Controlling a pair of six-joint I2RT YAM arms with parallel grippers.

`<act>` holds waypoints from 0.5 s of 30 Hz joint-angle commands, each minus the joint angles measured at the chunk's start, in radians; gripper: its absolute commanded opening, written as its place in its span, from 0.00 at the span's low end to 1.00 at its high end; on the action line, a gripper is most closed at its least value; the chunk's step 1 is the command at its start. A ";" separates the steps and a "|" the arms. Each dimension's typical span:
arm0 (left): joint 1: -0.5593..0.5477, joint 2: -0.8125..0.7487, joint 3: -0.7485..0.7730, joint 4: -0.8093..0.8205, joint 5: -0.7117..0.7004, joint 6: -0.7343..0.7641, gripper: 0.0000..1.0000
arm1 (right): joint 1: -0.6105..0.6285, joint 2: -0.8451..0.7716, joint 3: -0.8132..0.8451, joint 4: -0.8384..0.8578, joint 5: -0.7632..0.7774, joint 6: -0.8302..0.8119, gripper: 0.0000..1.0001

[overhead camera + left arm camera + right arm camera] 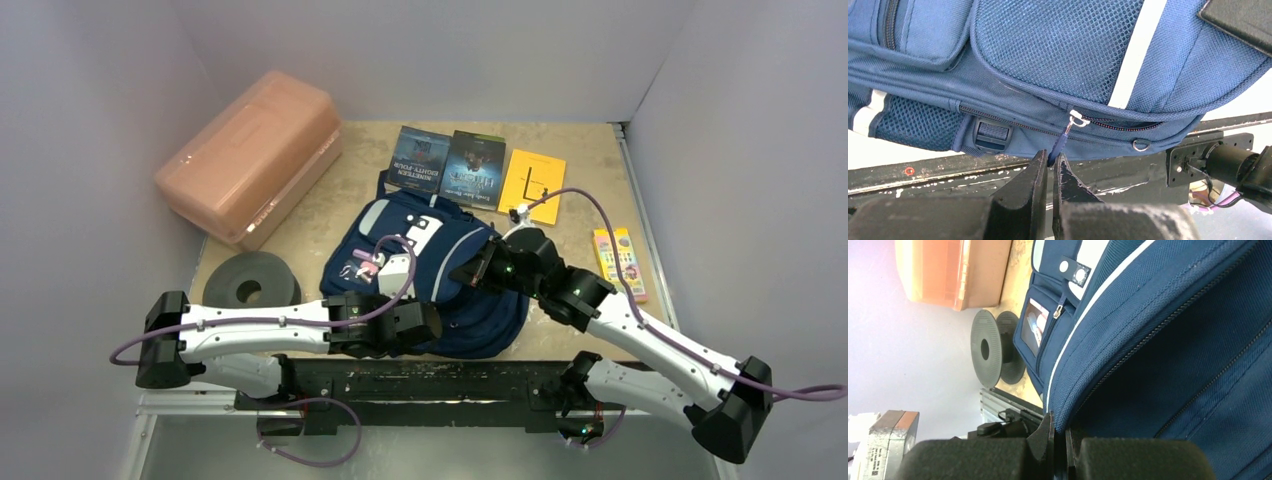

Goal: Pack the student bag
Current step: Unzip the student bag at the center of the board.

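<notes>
The student bag lies mid-worktop toward 6 o'clock, its near edge partly hidden under the left arm. The left hand pinches the blue zip pull, tip hidden between its fingers; the right hand is clamped on the bag's fabric edge.

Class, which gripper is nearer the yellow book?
Right. The right gripper grips the backpack on its right side, close to the yellow book; the left gripper pinches a zip pull at the near edge, farther away.
</notes>
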 commanded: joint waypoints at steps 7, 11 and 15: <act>0.035 -0.022 -0.025 -0.125 0.047 0.097 0.09 | -0.019 0.035 0.076 0.156 -0.091 -0.227 0.00; 0.035 -0.069 -0.054 0.023 0.099 0.205 0.32 | -0.019 0.082 0.075 0.152 -0.209 -0.367 0.00; 0.035 -0.108 -0.052 0.142 0.153 0.321 0.48 | -0.019 0.084 0.061 0.144 -0.288 -0.469 0.00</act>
